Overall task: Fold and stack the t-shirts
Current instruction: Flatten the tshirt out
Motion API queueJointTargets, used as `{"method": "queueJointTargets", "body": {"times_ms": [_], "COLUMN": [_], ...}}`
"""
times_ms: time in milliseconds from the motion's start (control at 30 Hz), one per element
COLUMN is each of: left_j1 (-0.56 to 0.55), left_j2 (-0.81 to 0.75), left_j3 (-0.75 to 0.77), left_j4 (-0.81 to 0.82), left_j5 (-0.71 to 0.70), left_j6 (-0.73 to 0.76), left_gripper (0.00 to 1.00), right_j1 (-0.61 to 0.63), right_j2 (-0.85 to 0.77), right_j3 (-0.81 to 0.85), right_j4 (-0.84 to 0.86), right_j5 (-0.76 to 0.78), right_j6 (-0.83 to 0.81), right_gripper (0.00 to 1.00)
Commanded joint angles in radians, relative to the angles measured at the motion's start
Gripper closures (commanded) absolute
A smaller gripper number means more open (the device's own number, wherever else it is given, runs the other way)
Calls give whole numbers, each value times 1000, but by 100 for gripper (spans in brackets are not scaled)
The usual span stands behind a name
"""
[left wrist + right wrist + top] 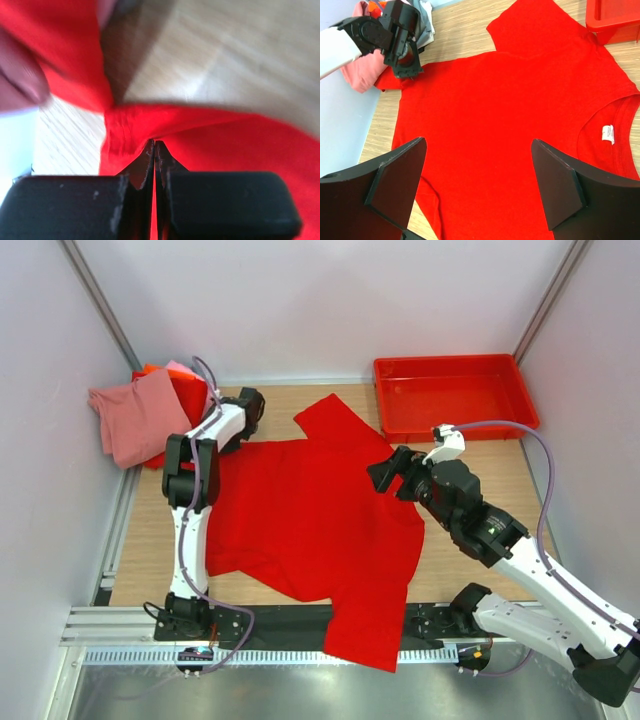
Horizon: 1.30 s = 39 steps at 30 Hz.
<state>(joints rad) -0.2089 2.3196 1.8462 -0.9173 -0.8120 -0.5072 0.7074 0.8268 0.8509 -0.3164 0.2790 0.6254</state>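
Bright red cloth short-sleeved t-shirt (310, 520) spread flat across the middle of the wooden worktop (145, 550), one near corner hanging over the near edge. Left gripper (154, 147) pressed together, pinching a bunched fold of the shirt's far-left edge, low at the worktop. Right gripper (479, 145) spread wide, poised above the shirt's right part, holding nothing. Folded dusty pink cloth shirt (135, 420) on top of a pile at far left, near the left gripper. Rigid red plastic tray (455, 395) at far right.
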Motion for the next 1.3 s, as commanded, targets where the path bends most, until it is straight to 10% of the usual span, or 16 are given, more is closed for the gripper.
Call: {"method": "queueJointTargets", "body": {"times_ms": [0,367,667,833,1267], "left_j1": [40,14,-66,-197,-356], "left_j2": [38,-44,-704,-1056,-1480], "left_j3": [99,222,-548,-934,-1311], "left_j4": [-11,-172,-158,-77,-123], "left_j5": [-87,-35,476,657,433], "left_j6": [57,55,-200,-442,-870], "left_gripper": [100,100,42,38,49], "right_j1": [4,3,3,1,3], "right_j2": [-15,-11,-6,-37,-58], "right_j3": [4,-16,5,-18,-69], "right_j4": [13,31,-45,-62,-87], "right_j5": [35,84,104,94,14], "right_j6": [-33,-59,-73,-59,-36], "right_gripper": [8,7,0,0,0]}}
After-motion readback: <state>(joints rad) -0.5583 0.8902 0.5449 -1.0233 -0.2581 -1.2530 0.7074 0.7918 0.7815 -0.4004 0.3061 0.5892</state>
